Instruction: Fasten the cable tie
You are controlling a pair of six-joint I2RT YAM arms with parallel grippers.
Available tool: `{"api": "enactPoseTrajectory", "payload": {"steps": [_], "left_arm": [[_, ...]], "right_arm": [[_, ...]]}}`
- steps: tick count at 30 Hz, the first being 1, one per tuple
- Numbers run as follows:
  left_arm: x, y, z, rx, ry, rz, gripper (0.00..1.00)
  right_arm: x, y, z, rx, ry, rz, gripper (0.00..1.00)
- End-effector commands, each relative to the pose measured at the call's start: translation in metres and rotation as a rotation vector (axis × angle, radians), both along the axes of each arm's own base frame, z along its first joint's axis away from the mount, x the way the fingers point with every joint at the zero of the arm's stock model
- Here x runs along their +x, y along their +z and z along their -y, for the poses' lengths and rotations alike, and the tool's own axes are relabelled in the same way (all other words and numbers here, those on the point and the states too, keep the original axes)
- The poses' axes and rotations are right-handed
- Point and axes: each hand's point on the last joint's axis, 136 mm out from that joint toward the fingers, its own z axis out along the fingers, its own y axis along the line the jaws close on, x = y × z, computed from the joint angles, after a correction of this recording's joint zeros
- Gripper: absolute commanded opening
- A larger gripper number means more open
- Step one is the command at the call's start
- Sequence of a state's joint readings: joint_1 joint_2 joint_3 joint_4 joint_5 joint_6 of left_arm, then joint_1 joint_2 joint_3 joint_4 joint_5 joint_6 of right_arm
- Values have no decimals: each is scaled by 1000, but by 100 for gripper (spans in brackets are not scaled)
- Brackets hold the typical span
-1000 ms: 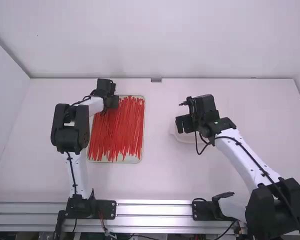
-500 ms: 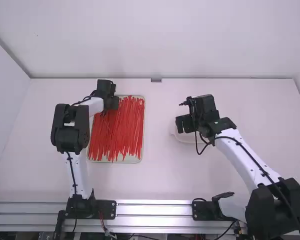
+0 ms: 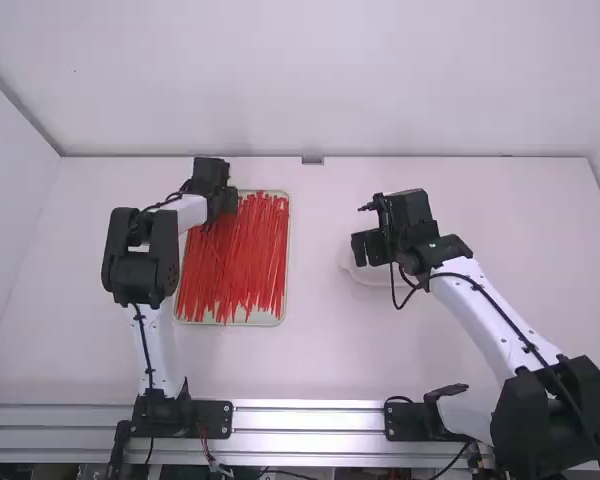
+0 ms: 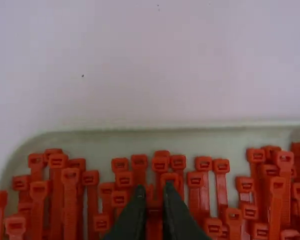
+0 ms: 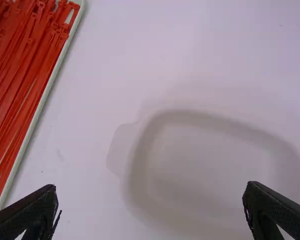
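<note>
Because a cable tie (image 4: 153,210) is a light, thin, springy strip with a slick skin, it will probably bend and slip in a loose pinch, and its neighbours may drag along. The red ties lie heaped in a shallow tray (image 4: 90,145) on the surface (image 3: 430,180). At their head end the left hand (image 4: 154,188) has its fingers nearly together, seemingly clamped on one strap just below its stiff head, a sound hold. The right hand (image 5: 150,190) hangs spread wide above a clear dish (image 5: 205,160).

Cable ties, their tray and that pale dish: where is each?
cable ties (image 3: 235,265), high view, middle of the red pile.
tray (image 4: 90,142), left wrist view, bare floor beside the tie heads.
dish (image 5: 205,165), right wrist view, its bare floor.
</note>
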State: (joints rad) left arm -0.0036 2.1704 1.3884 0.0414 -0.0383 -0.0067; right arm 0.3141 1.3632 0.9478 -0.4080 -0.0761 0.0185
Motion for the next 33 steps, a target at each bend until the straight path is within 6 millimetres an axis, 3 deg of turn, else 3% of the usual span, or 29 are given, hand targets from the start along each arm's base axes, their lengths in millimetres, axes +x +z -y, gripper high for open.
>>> {"api": "enactPoseTrajectory", "payload": {"steps": [1, 9, 11, 15, 18, 21, 25, 33], "left_arm": [[9, 54, -1, -19, 24, 115, 7], [13, 165, 4, -59, 9, 347, 7], [9, 204, 4, -59, 6, 433, 7], [-4, 262, 4, -61, 2, 546, 7], [-17, 281, 12, -73, -22, 561, 6], [-29, 283, 17, -75, -30, 549, 5], [-50, 280, 24, -85, -41, 549, 5], [-109, 269, 28, -133, -34, 635, 5]], "right_arm": [[8, 13, -4, 16, 1, 30, 98], [11, 16, -4, 22, 0, 46, 98], [11, 16, -4, 22, 0, 46, 98], [9, 15, -7, 21, 10, 42, 98], [7, 16, -11, 20, 21, 43, 98], [7, 16, -14, 20, 30, 47, 98], [9, 18, -14, 24, 29, 57, 98], [6, 24, -19, 41, 39, 67, 98]]}}
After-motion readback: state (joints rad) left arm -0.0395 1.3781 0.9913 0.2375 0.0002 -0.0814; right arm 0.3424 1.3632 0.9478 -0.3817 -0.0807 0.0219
